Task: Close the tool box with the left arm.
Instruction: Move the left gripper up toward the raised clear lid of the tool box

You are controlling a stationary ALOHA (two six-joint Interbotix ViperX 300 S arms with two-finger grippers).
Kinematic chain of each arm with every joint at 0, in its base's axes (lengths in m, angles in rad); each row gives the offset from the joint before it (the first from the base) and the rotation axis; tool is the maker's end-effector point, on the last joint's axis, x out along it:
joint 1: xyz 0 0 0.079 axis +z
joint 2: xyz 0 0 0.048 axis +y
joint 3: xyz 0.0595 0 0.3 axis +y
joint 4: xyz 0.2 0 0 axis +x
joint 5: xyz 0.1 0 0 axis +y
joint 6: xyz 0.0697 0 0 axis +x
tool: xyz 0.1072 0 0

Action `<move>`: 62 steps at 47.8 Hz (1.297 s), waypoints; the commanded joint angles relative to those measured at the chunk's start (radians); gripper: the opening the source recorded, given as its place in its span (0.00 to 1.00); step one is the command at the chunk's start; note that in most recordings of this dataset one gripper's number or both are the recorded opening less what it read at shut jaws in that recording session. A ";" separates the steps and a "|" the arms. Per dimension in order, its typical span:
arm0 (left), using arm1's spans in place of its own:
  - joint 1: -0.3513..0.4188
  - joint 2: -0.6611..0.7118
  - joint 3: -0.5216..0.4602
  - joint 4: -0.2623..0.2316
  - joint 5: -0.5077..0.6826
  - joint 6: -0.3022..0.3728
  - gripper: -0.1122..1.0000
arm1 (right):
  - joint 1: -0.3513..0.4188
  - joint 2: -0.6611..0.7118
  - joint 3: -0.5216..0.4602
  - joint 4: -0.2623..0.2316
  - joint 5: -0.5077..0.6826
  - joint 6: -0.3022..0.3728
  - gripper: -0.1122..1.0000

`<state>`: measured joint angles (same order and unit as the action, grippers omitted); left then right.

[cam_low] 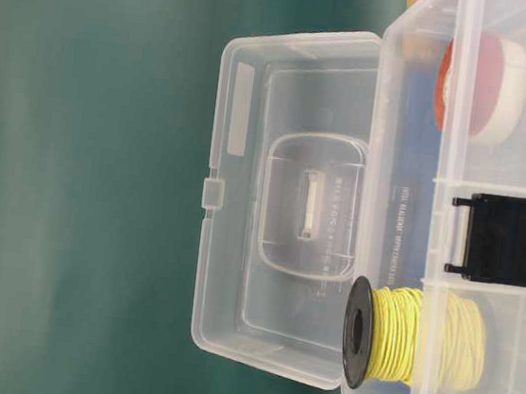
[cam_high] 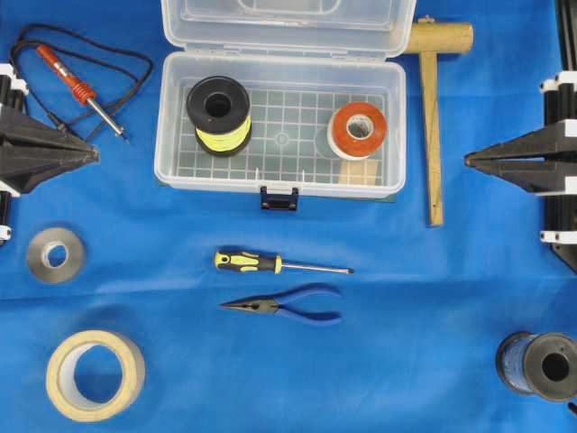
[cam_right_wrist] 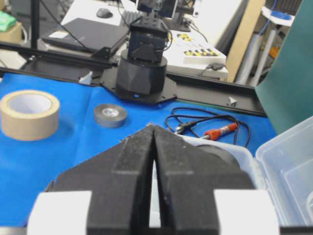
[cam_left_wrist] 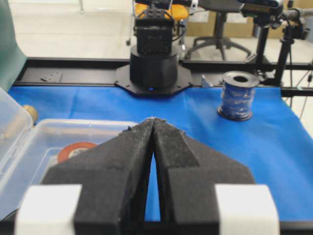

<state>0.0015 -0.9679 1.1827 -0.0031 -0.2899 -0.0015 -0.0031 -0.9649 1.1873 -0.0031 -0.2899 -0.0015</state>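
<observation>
The tool box (cam_high: 279, 126) is open, holding a yellow wire spool (cam_high: 218, 115) and orange tape (cam_high: 358, 130). The left tool (cam_high: 90, 153) and right tool (cam_high: 471, 161) are pinched together, holding nothing.

Clear tool box (cam_high: 279, 117) w/ dark blue latch (cam_high: 279, 198), yellow wire spool (cam_high: 218, 115), orange tape (cam_high: 358, 130), blue cloth (cam_high: 406, 298).

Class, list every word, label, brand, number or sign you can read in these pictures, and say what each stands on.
None can be read.
Moulded lettering on the tool box wall, table-level view: too faint and blurred.
Pale sticker inside the lid: no print shows.
Nothing legible on the screwdriver or tape rolls.
</observation>
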 commanded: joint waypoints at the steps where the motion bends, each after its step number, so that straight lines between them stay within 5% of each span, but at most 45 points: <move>1: 0.014 0.015 -0.038 -0.032 -0.011 0.008 0.10 | 0.000 0.009 -0.034 0.000 -0.006 -0.005 0.10; 9: 0.054 0.044 -0.083 -0.034 0.043 0.006 0.10 | -0.015 0.035 -0.049 0.000 0.044 0.000 0.10; 20: 0.216 0.144 -0.242 -0.032 0.244 0.018 0.10 | -0.046 0.051 -0.054 0.002 0.067 0.005 0.10; 30: 0.357 0.258 -0.393 -0.031 0.357 0.103 0.13 | -0.049 0.072 -0.051 0.000 0.071 0.005 0.10; 46: 0.560 0.500 -0.572 -0.031 0.423 0.224 0.89 | -0.049 0.089 -0.048 0.002 0.072 0.005 0.10; 62: 0.661 0.767 -0.838 -0.015 0.577 0.230 0.92 | -0.049 0.097 -0.046 0.000 0.097 0.005 0.10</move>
<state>0.6519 -0.2378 0.4249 -0.0215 0.2715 0.2301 -0.0506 -0.8774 1.1612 -0.0031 -0.1933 0.0015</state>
